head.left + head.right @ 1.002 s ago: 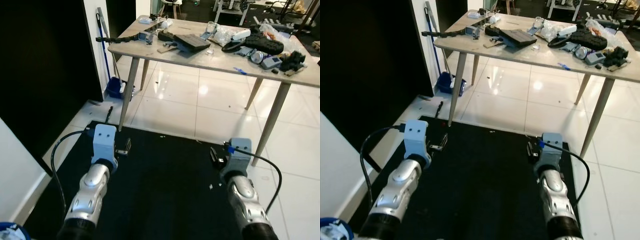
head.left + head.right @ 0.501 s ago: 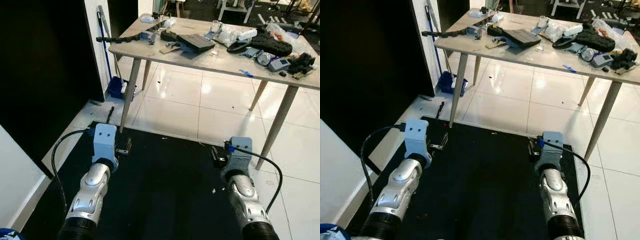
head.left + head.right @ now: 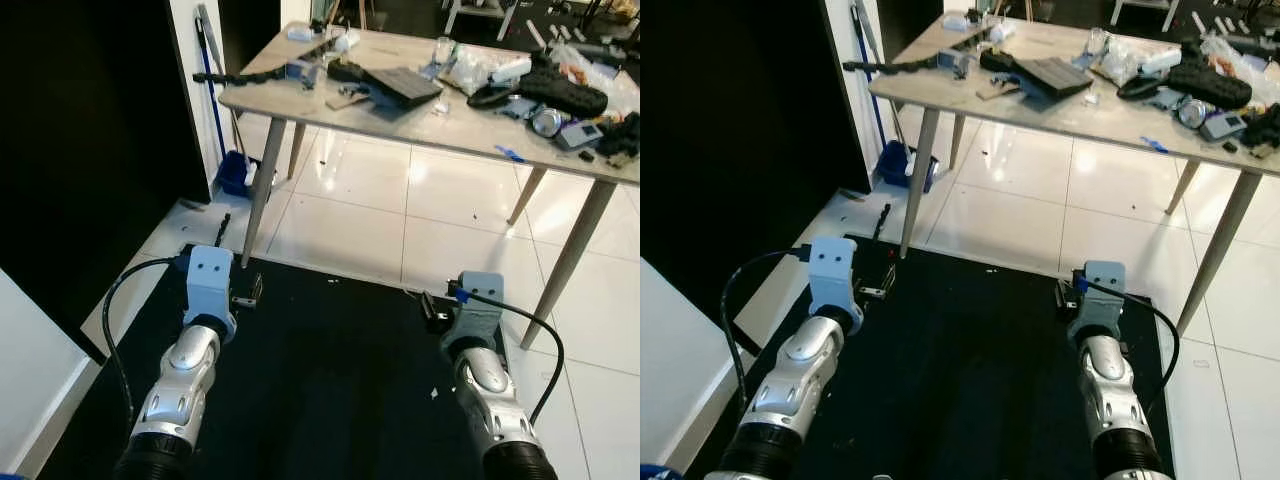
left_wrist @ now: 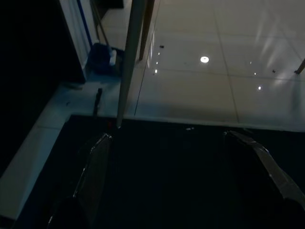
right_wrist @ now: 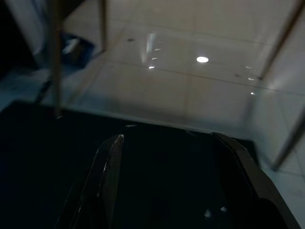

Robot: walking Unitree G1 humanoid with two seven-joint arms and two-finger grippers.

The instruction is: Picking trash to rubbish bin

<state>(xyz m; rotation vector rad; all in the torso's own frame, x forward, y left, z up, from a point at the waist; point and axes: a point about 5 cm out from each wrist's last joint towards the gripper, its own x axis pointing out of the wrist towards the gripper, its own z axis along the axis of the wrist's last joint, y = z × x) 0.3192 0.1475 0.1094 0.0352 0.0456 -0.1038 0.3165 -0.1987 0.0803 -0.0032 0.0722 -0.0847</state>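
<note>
Both arms reach forward over a black mat (image 3: 330, 380). My left gripper (image 3: 246, 294) hovers high above the mat's far left part, its fingers (image 4: 97, 162) spread open around nothing. Above the mat's far right part my right gripper (image 3: 431, 311) is open too, with its fingers (image 5: 107, 162) apart and nothing between them. Small white scraps (image 3: 434, 392) lie on the mat just left of the right arm, and show as scraps (image 5: 214, 212) in the right wrist view. More tiny scraps (image 3: 331, 282) lie at the mat's far edge. A blue rim (image 3: 648, 471) peeks in at the bottom left corner.
A cluttered table (image 3: 450, 118) on slim legs stands ahead on white tiles; one table leg (image 3: 260, 185) comes down near my left gripper. A blue dustpan (image 3: 231, 176) and a broom handle (image 3: 207, 70) lean by the dark wall on the left.
The whole picture has shifted a little, so the camera has moved; the blue rim has slid toward the bottom left corner. Both arms have moved a little with open fingers.
</note>
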